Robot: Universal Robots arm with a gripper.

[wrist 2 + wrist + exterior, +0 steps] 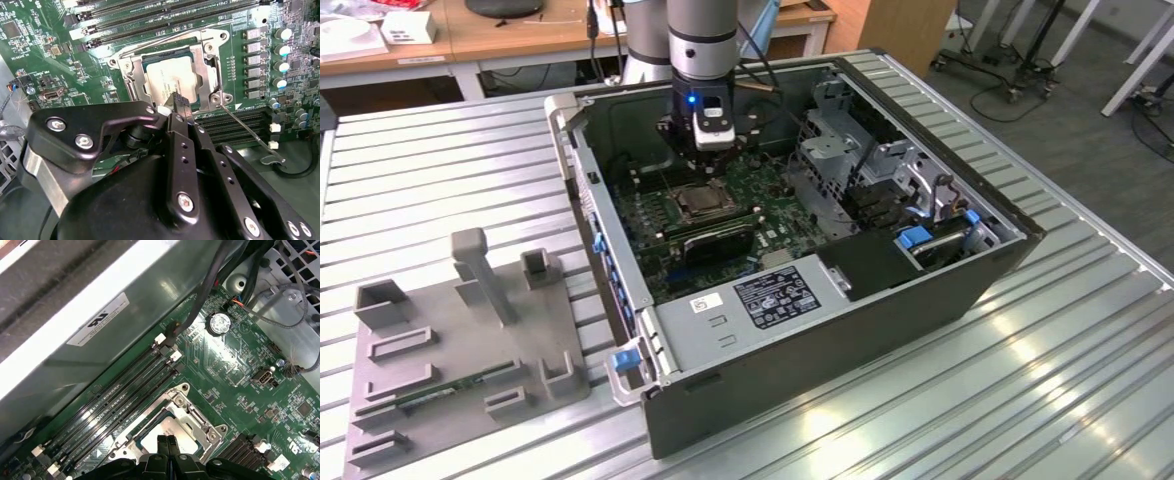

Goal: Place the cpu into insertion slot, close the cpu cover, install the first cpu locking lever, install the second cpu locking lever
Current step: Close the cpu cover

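The cpu (170, 80) shows its silver-grey top inside the insertion slot (700, 203) on the green motherboard. The cpu cover (202, 75), a silvery frame, lies flat over it, its window showing the chip (165, 432). One thin locking lever (165, 42) runs along one edge of the socket. Another locking lever (250, 135) angles away from a socket corner, its hooked end free over the board. My gripper (178, 102) is shut with nothing in it, its black fingertips pressed together (167, 442) at the cover's edge. In the exterior view the gripper (700, 160) hangs just above the socket.
Long black memory slots (125, 390) flank the socket. The open case's walls (587, 200), a metal drive cage (834, 150) and the power supply (761, 295) hem the arm in. A grey fixture (454, 350) sits on the slatted table at the exterior view's left.
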